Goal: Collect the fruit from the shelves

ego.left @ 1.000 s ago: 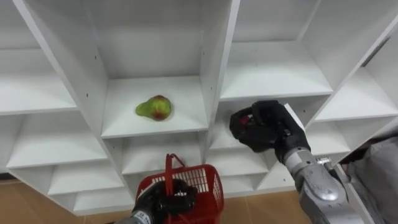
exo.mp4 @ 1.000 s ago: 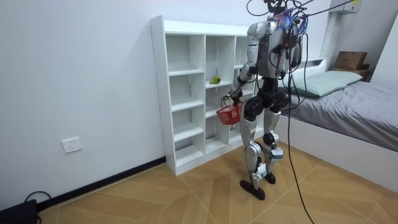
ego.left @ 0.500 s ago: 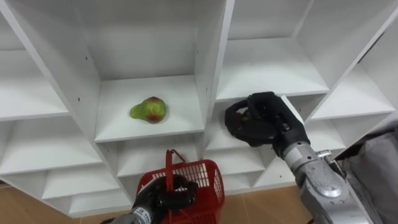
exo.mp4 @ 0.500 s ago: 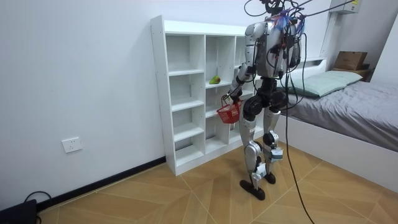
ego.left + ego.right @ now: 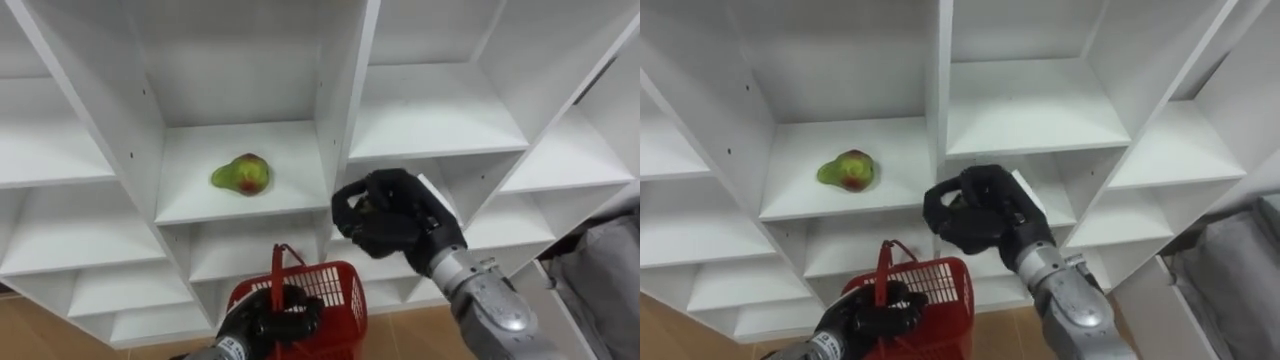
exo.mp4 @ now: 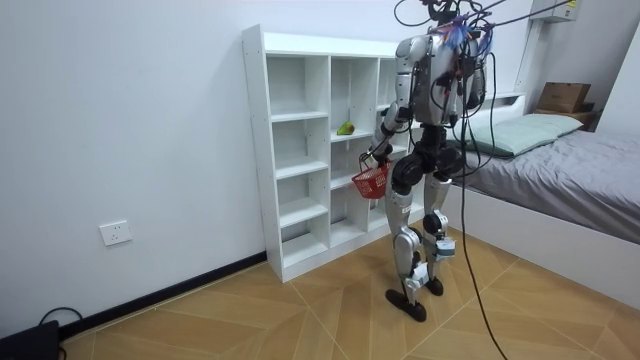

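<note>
A green pear with a red blush (image 5: 241,174) lies on a shelf of the white closet (image 5: 345,110), in the compartment left of the middle upright. My left hand (image 5: 265,325) is shut on the upright handle of a red mesh basket (image 5: 335,290), held below that shelf. My right hand (image 5: 390,215) hovers in front of the upright, above and to the right of the basket. Its fingers are curled round something small that they almost wholly hide. In the room view I stand facing the closet (image 6: 300,150) with the basket (image 6: 370,180) at hip height.
The compartments to the right (image 5: 430,110) and left of the pear hold nothing. A bed (image 6: 570,170) stands close behind me at the room view's right, with a cardboard box (image 6: 563,97) beyond it. Wooden floor (image 6: 300,310) stretches to the room view's left.
My right hand has moved a little to the left. The basket has shifted slightly; the pear lies where it was.
</note>
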